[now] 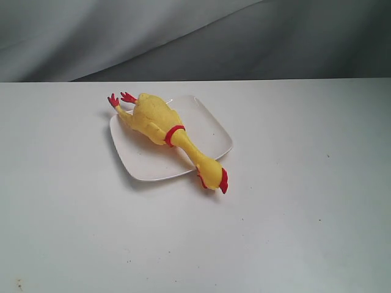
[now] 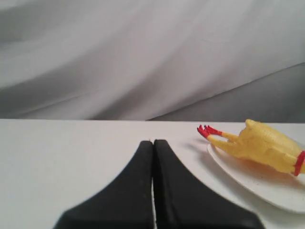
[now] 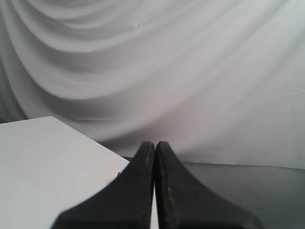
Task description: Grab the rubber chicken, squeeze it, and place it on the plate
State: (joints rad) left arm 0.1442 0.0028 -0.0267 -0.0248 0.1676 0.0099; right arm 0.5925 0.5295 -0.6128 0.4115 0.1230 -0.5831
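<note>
The yellow rubber chicken [image 1: 160,122] lies diagonally across the white square plate [image 1: 208,125]. Its red feet stick out past the far left rim and its red-combed head hangs over the near rim onto the table. In the left wrist view the rubber chicken [image 2: 262,145] rests on the plate [image 2: 267,186], off to one side of my left gripper [image 2: 153,142], which is shut and empty, well apart from the toy. My right gripper [image 3: 155,143] is shut and empty too, pointing past the table edge at the curtain. Neither gripper appears in the exterior view.
The white table [image 1: 305,201] spreads around the plate, its far edge meeting a grey draped curtain [image 1: 183,36]. In the right wrist view a corner of the table [image 3: 47,157] ends beside the dark fingers, with grey backdrop beyond.
</note>
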